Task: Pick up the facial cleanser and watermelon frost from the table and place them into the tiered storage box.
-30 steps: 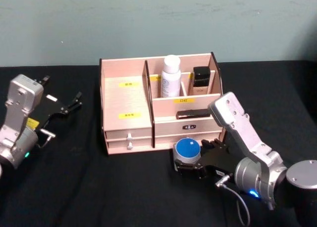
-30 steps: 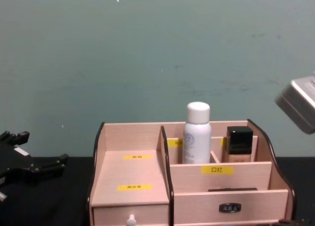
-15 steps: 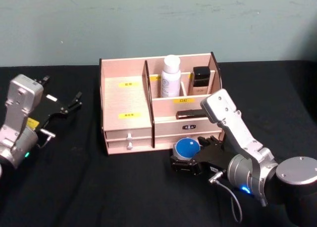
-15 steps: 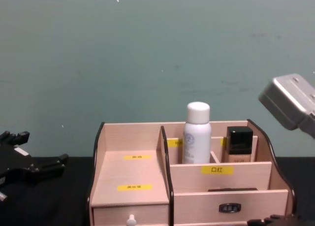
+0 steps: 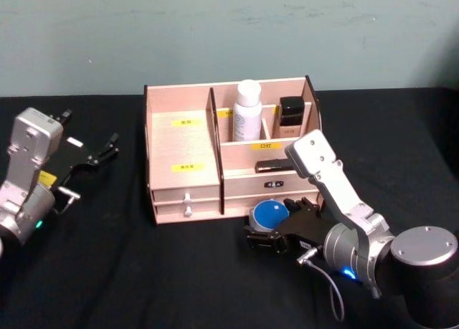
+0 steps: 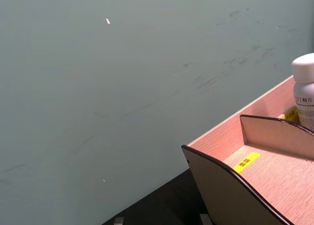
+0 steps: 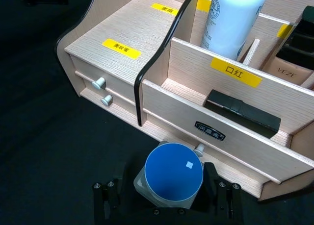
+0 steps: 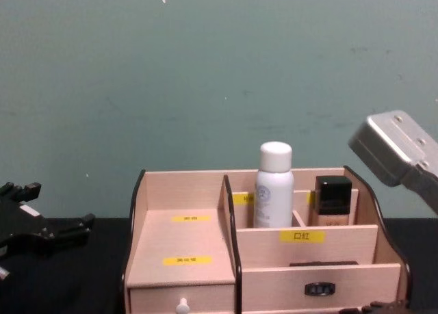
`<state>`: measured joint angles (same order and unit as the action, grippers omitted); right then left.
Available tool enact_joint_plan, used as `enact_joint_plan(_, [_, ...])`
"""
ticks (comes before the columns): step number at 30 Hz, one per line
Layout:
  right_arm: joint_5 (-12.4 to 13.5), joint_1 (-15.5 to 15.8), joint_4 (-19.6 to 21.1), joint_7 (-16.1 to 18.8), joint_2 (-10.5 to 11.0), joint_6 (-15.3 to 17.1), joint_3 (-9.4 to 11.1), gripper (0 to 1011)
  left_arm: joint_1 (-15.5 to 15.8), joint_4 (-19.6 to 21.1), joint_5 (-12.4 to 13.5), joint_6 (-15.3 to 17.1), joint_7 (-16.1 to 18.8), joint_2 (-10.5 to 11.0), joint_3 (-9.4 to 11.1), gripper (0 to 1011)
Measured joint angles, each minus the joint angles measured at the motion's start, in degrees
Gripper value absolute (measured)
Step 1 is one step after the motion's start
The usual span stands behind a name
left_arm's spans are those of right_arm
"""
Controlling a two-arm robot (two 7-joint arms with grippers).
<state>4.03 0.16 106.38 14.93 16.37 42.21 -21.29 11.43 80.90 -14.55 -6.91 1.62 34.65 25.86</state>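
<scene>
My right gripper (image 5: 270,237) is open around a small container with a round blue top (image 5: 270,214), which I take for the watermelon frost. It hangs low over the black table, just in front of the tiered storage box (image 5: 183,139) and its right drawer. In the right wrist view the blue top (image 7: 173,172) sits between black fingers (image 7: 105,200), close to the drawer's knob. A white bottle (image 5: 247,112), likely the facial cleanser, stands upright in a rear compartment. My left gripper (image 5: 90,139) is parked open and empty, left of the box.
A dark bottle with a black cap (image 5: 290,115) stands beside the white bottle. A flat black item (image 5: 276,165) lies in the lower right tier. The box's left steps (image 7: 122,34) are bare wood with yellow labels. A teal wall rises behind the table.
My right arm has swung a little to the left and nearer the box, with the blue-topped container still standing on the table. The left arm has not moved.
</scene>
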Motion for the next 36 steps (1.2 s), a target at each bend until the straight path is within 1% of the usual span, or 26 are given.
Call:
enact_joint_plan(18, [-2.66,0.45,-0.46,0.29,-1.47,-0.16,0.95,1000,0.00,0.00,0.00,0.00,0.00,0.00,0.00,1001])
enact_joint_plan(31, [-4.04,0.34,-1.39,1.64,-2.18,-0.85,1.25,1000,0.00,0.00,0.00,0.00,0.00,0.00,0.00,1001])
enact_joint_plan(36, [-4.05,0.32,-1.40,1.65,-2.19,-0.88,1.21,1000,0.00,0.00,0.00,0.00,0.00,0.00,0.00,1001])
